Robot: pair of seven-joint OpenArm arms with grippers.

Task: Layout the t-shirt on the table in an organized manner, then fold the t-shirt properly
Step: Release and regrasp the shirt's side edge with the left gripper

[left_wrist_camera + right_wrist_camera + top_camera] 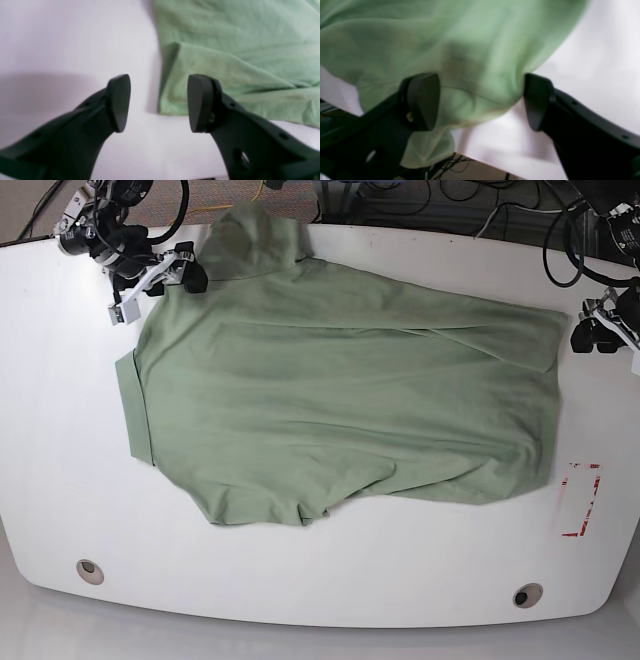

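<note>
The pale green t-shirt [340, 390] lies spread across the white table [320, 570], wrinkled, with one end bunched at the far left edge. My right gripper [165, 275] is at that far left corner. In the right wrist view it [480, 100] is open, with the shirt's hem [470, 75] sagging between its fingers at the table's edge [495, 140]. My left gripper [592, 330] sits off the shirt's right end. In the left wrist view it [160, 103] is open and empty above the bare table [62, 50], just short of a folded shirt corner [200, 62].
A red tape rectangle [580, 500] marks the table's right side. Two round grey grommets [90, 570] [527, 594] sit near the front edge. Cables [430, 205] run behind the table, and more cables [450, 162] hang below its edge.
</note>
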